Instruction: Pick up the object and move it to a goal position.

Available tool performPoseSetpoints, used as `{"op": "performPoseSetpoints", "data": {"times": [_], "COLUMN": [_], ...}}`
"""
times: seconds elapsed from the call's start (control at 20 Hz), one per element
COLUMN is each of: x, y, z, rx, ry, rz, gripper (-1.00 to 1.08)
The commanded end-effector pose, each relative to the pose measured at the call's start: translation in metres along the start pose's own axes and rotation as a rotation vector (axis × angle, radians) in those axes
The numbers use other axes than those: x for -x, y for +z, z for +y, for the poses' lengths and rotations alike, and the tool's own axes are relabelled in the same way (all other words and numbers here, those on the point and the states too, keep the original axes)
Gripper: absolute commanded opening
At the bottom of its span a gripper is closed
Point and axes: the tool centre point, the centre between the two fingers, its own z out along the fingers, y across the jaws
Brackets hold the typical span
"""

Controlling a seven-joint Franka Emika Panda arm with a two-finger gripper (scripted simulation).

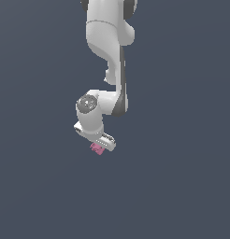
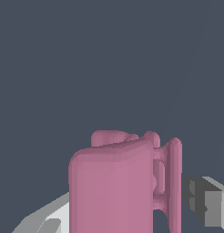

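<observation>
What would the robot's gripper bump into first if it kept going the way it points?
The gripper would meet the little pink piece first: it sits right at the jaws. Whether they already touch it, the pictures cannot settle. Beyond it only plain grey shows.

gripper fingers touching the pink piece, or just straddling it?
Cannot tell. In the wrist view the pink piece sits between the fingers, with a dark gap on one side and the other hidden. In the exterior view it pokes out under the gripper.

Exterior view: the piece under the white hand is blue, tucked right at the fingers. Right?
Not blue. The blocky piece is pink, as the exterior and wrist views both show. It does sit right at the fingers of the white hand.
</observation>
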Motion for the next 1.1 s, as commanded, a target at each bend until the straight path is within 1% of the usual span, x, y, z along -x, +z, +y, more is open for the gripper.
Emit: {"op": "performPoseSetpoints", "data": {"times": [0.0,0.25,0.45,0.65,1.05], "x": [0.0,0.004,0.011,0.022,0.046], "y": [0.0,-0.007,-0.019,-0.037,-0.08], "z": [0.0,-0.013,-0.037,-0.072,-0.156], "rx": [0.0,0.0,0.0,0.001,0.001], "ry": [0.0,0.0,0.0,0.0,0.0], "rz": [0.0,0.0,0.0,0.0,0.0], "gripper": [-1.0,-1.0,-1.0,-1.0,-1.0]}}
